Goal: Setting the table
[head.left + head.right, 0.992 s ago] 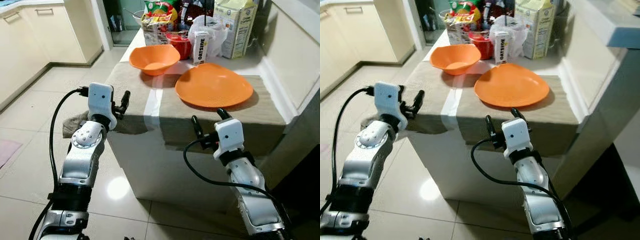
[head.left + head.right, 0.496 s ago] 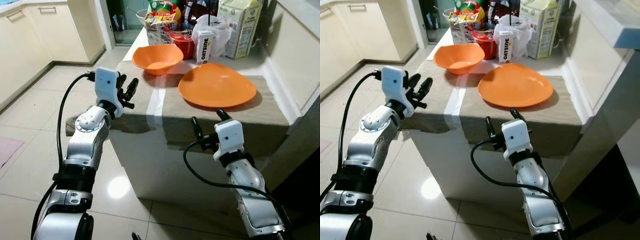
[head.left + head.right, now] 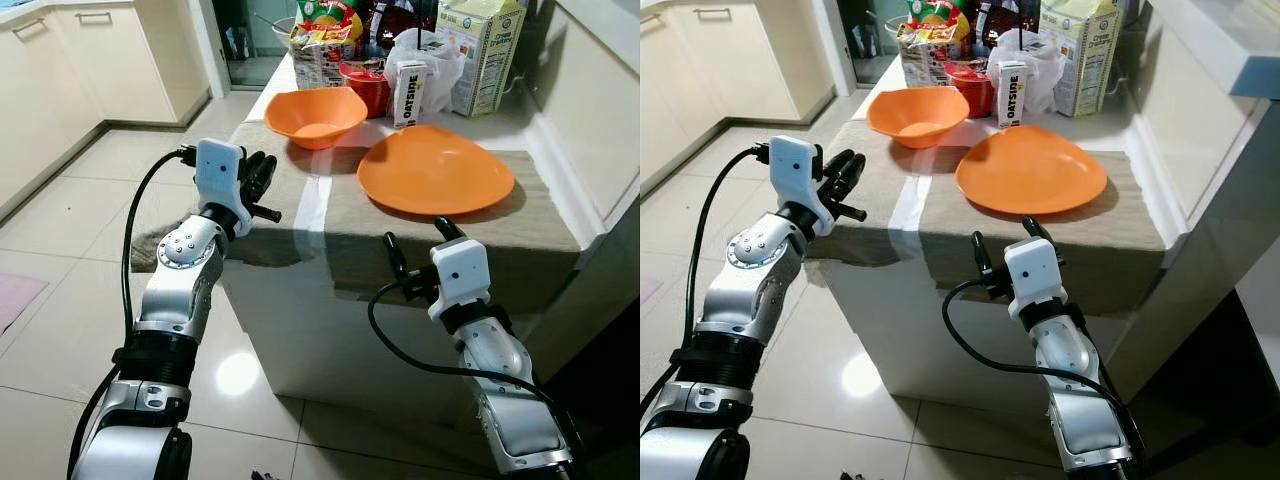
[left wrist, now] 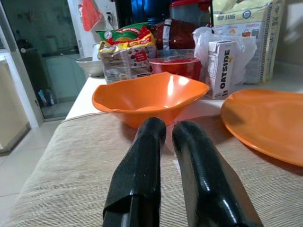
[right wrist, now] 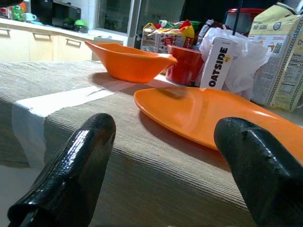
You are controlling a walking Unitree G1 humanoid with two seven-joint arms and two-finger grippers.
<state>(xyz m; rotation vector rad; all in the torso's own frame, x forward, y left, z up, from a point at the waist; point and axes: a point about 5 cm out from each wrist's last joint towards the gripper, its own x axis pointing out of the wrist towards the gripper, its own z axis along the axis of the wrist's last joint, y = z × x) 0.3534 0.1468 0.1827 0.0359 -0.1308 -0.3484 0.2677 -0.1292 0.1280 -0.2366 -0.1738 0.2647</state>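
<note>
An orange bowl [image 3: 315,115] and a flat orange plate [image 3: 435,170] rest on a beige cloth over the table [image 3: 300,215]. My left gripper [image 3: 258,180] hovers at the table's near left corner, aimed at the bowl [image 4: 147,97]; its fingers [image 4: 142,156] lie almost together with nothing between them. Above the front edge, just short of the plate [image 5: 213,113], my right gripper [image 3: 418,242] stands open and empty, its fingers [image 5: 80,156] spread wide.
Behind the bowl stand a red cup [image 3: 362,85], an Oatside carton [image 3: 407,95], a tall carton [image 3: 480,55] and snack bags [image 3: 325,40]. A raised counter [image 3: 600,130] borders the table's right side. Cream cabinets [image 3: 60,80] line the far left across tiled floor.
My left gripper has risen and come in from beside the table to its left corner, turning toward the bowl, its fingers closing together. The right arm has stayed put.
</note>
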